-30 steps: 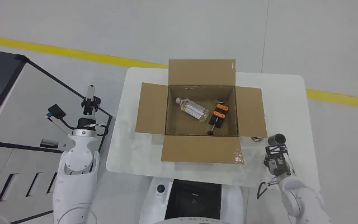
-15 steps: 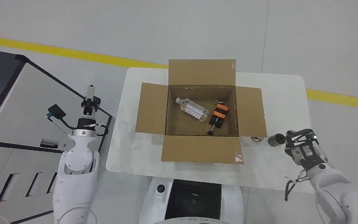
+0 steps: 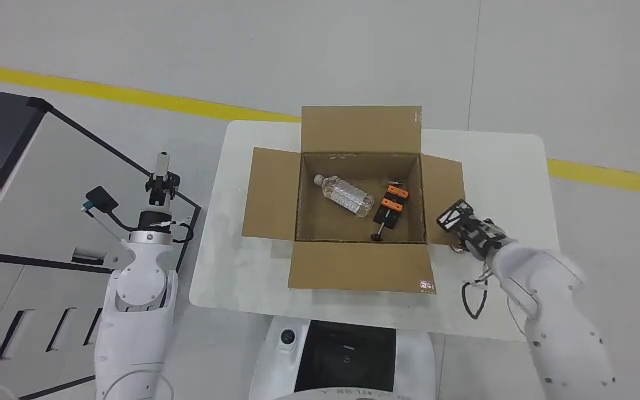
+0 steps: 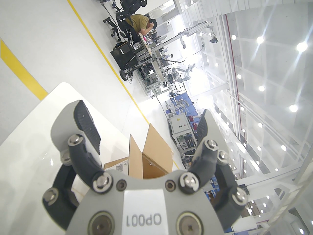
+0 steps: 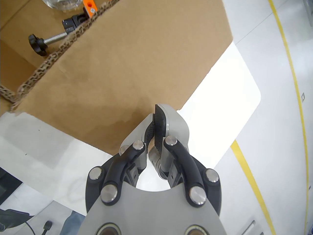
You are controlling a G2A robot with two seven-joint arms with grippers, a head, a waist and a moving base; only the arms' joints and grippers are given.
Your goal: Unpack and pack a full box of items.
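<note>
Drawn together until the pads nearly meet, the jaws of the right gripper have no clear object between their tips. A small shiny metal piece sits low between the finger bases, and I cannot tell whether it is held or part of the mechanism. In the top view this gripper hangs over the box's right-hand flap, just outside the right wall. The cardboard box stands in the middle of the white table with all four flaps folded outward. In the right wrist view the broad brown flap lies directly ahead of the fingers. Inside on the box floor lies a clear plastic bottle on its side, angled across the middle. Just beside it, toward the right wall, is an orange-and-black clamp, its threaded screw ending in a black knob. Bottle and clamp lie close together, and I cannot tell whether they touch. The left gripper has its jaws spread wide with nothing between them. It is held off the table's left edge, well apart from the box.
</note>
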